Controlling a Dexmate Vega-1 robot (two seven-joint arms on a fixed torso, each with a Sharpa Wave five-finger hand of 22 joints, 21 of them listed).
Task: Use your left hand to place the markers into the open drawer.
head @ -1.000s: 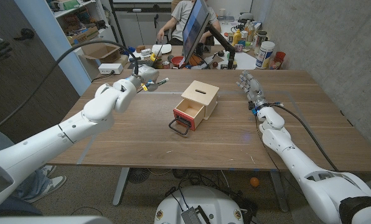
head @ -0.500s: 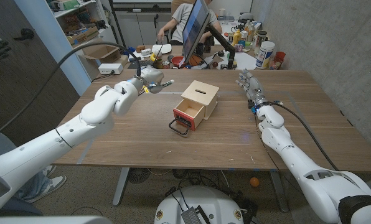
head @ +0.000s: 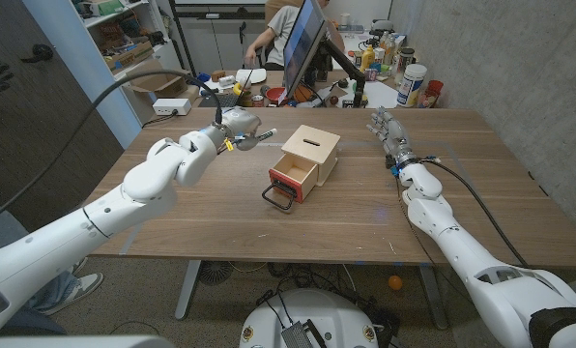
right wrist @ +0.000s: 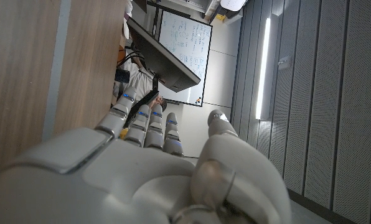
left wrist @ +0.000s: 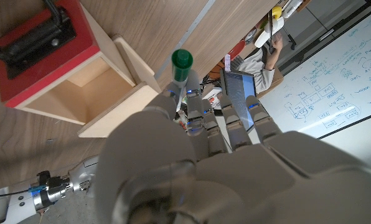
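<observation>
Left hand [head: 236, 125] pinches a green-capped marker [left wrist: 181, 60], body mostly hidden by fingers, just left of the box [head: 310, 151]. Drawer [head: 293, 177] open w/ black handle. Right hand [head: 386, 130] holds nothing, fingers loosely apart.

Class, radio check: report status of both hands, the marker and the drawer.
Left hand holds green-capped marker, short of open drawer. Right hand open, idle at table's far right. Nothing blocks the drawer.

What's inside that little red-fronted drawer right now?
The drawer looks empty: the left wrist view shows bare wood inside and no markers. It is in full view beside the left robot hand, which holds a green-capped marker near it.
</observation>
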